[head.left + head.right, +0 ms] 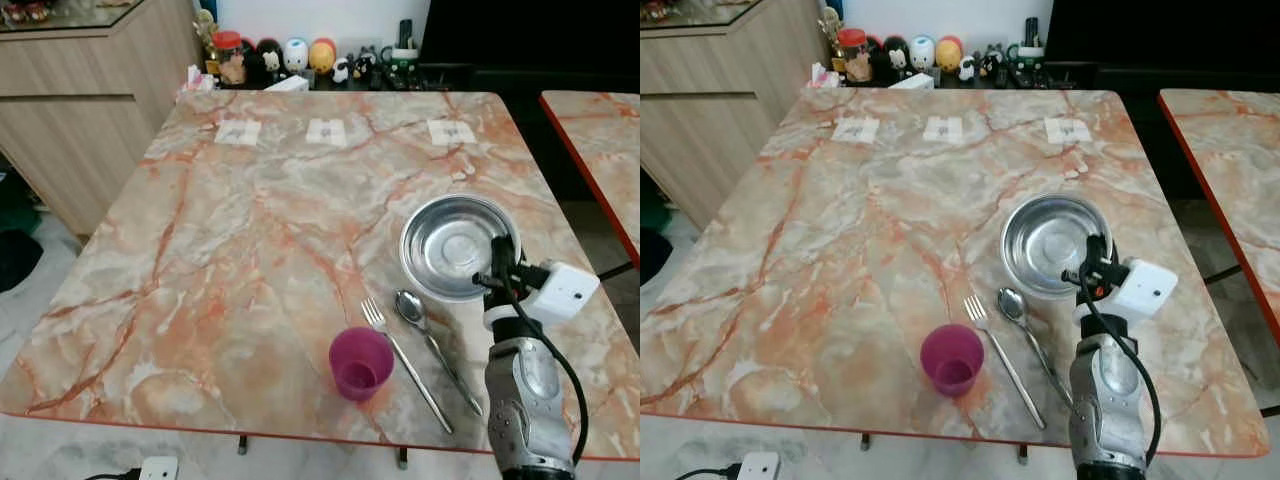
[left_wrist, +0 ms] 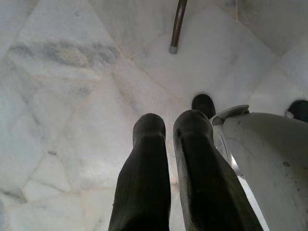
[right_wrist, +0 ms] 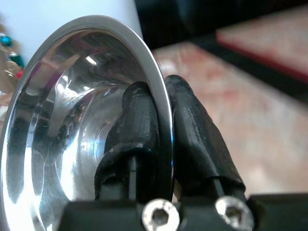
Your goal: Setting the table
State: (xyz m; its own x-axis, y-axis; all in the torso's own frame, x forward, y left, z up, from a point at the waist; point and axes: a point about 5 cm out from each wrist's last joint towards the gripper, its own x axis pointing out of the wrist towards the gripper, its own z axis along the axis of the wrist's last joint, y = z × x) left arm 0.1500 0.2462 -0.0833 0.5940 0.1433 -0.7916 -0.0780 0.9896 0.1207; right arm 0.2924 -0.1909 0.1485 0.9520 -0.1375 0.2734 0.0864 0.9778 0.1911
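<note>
A shiny steel bowl (image 1: pixel 452 243) is held up above the marble table (image 1: pixel 250 250) at the front right. My right gripper (image 1: pixel 497 262) is shut on the bowl's near rim (image 3: pixel 161 103), one finger inside and one outside. Left of the bowl lie a spoon (image 1: pixel 428 338) and a fork (image 1: pixel 402 358), side by side. A purple cup (image 1: pixel 360 363) stands upright near the front edge, left of the fork. My left gripper (image 2: pixel 171 130) hangs idle over the pale floor, fingers close together and holding nothing.
Three small paper cards (image 1: pixel 328 131) lie in a row at the table's far side. Figurines and jars (image 1: pixel 280 58) stand on a ledge behind. A wooden cabinet (image 1: pixel 80 110) is at the left, a second marble table (image 1: pixel 600 140) at the right.
</note>
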